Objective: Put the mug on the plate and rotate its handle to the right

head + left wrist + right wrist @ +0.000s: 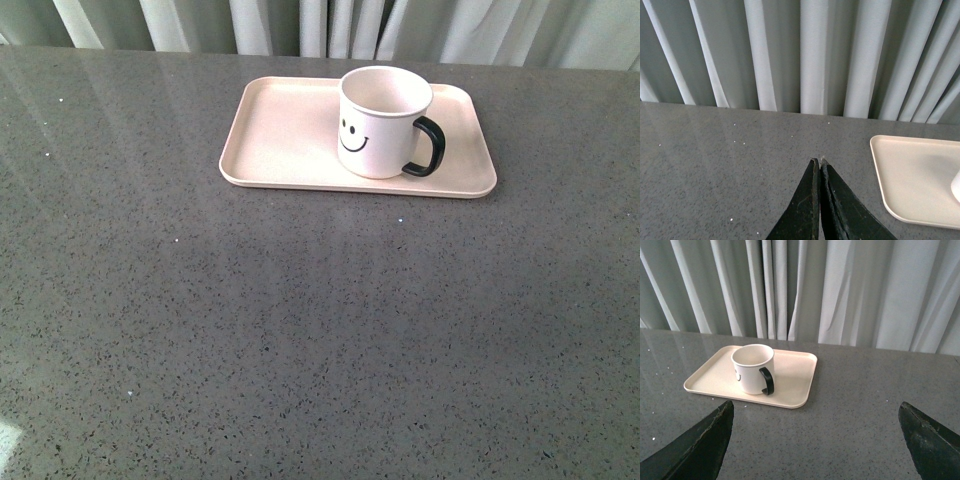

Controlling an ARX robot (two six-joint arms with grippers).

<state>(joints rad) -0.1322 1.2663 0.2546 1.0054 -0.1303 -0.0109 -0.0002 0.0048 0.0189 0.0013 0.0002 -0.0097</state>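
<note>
In the left wrist view the plate (pixel 910 175) is cut off by the frame edge, so only two rounded corners show. A pale sliver at that same edge (pixel 956 186) is probably the mug, though too little of it shows to be sure. The right wrist view hides most of the smiley face, showing only a dark trace at the mug's side. Both pincers show only in their own wrist views.

The mug (pixel 384 122) is white with a cream inside. It stands upright on the pale pink plate (pixel 280 130), toward 3 o'clock from the plate's middle. Its black smiley face (pixel 352 135) looks toward about 7 o'clock in the front view. The glossy black handle (pixel 428 148) points toward roughly 4 o'clock and stays within the plate's rim.

The plate lies at 12 o'clock on the grey speckled bench (pixel 300 330), near the pale curtain (pixel 300 25).

The left pincer (pixel 819 162) is clenched, its dark tips pressed together on nothing, above bare bench near the plate's corner. The right pincer (pixel 815 405) is released, its fingers (pixel 715 435) spread wide, well apart from the mug.
</note>
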